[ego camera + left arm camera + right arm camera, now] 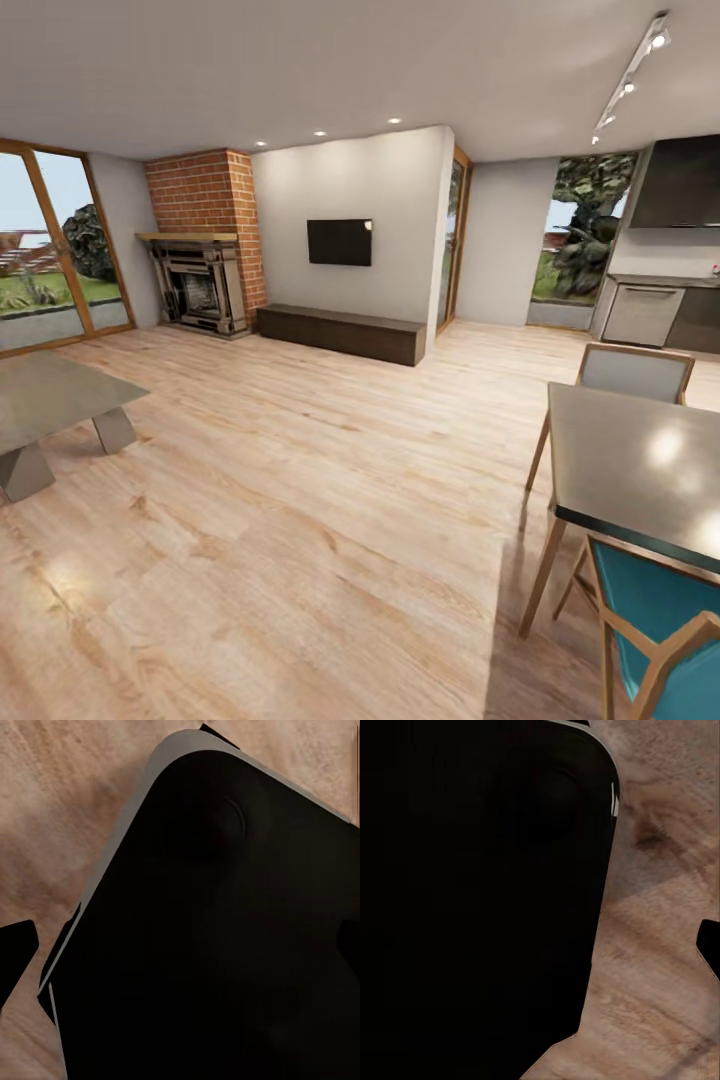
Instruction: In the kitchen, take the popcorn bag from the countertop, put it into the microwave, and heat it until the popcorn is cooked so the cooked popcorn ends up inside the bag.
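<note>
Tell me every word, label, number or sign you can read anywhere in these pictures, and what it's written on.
None: no readable text shows in these pictures.
The wall television has a blank dark screen.
The brick fireplace, the dining table and the grey kitchen counter carry no lettering that can be made out.
Both wrist views show dark robot bodywork over the wooden floor, unmarked.
</note>
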`<state>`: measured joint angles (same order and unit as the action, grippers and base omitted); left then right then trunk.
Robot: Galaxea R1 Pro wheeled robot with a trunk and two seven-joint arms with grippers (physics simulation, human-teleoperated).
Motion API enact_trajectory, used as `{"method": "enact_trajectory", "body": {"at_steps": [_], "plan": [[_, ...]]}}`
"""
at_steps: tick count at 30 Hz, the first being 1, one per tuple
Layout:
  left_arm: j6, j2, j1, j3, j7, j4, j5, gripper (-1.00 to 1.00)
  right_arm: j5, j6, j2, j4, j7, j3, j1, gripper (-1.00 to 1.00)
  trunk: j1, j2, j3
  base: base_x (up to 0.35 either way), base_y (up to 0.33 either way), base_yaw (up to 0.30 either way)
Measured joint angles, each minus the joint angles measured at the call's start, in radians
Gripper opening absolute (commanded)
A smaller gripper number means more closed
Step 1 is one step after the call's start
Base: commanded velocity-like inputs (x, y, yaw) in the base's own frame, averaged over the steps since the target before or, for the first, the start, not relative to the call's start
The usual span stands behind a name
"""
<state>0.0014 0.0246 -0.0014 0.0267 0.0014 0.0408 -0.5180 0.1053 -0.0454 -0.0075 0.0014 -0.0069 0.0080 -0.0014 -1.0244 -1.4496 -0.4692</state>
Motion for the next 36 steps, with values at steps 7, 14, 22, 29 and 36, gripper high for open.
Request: {"method": "enact_trajectory", "body": {"at_steps": [7,14,22,29,36], "plan": [[0.000,-0.001,0.000,0.000,0.001,0.000,0.000,1.00,-0.005,-0.034,-0.002,-0.001,-0.001,-0.001,0.000,1.00,0.000,0.000,0.000,0.338,0.011,-0.040],[0.000,-0.002,0.000,0.000,0.001,0.000,0.000,1.00,-0.007,-0.048,0.000,-0.001,-0.001,-0.002,0.000,1.00,0.000,0.000,0.001,0.340,0.000,-0.195],[0.000,-0.002,0.000,-0.001,0.001,0.000,0.000,1.00,-0.006,-0.049,-0.002,-0.001,0.000,0.000,0.000,1.00,0.000,0.000,0.001,0.340,0.000,-0.015],[0.000,-0.002,0.000,-0.001,0.001,0.000,0.000,1.00,-0.003,-0.047,-0.002,-0.001,0.000,0.000,0.000,1.00,0.000,0.000,0.001,0.340,0.000,0.000],[0.000,-0.002,0.000,-0.001,0.001,0.000,0.000,1.00,-0.005,-0.047,-0.002,-0.001,0.000,0.000,0.000,1.00,0.000,0.000,0.001,0.340,0.000,0.000]]}}
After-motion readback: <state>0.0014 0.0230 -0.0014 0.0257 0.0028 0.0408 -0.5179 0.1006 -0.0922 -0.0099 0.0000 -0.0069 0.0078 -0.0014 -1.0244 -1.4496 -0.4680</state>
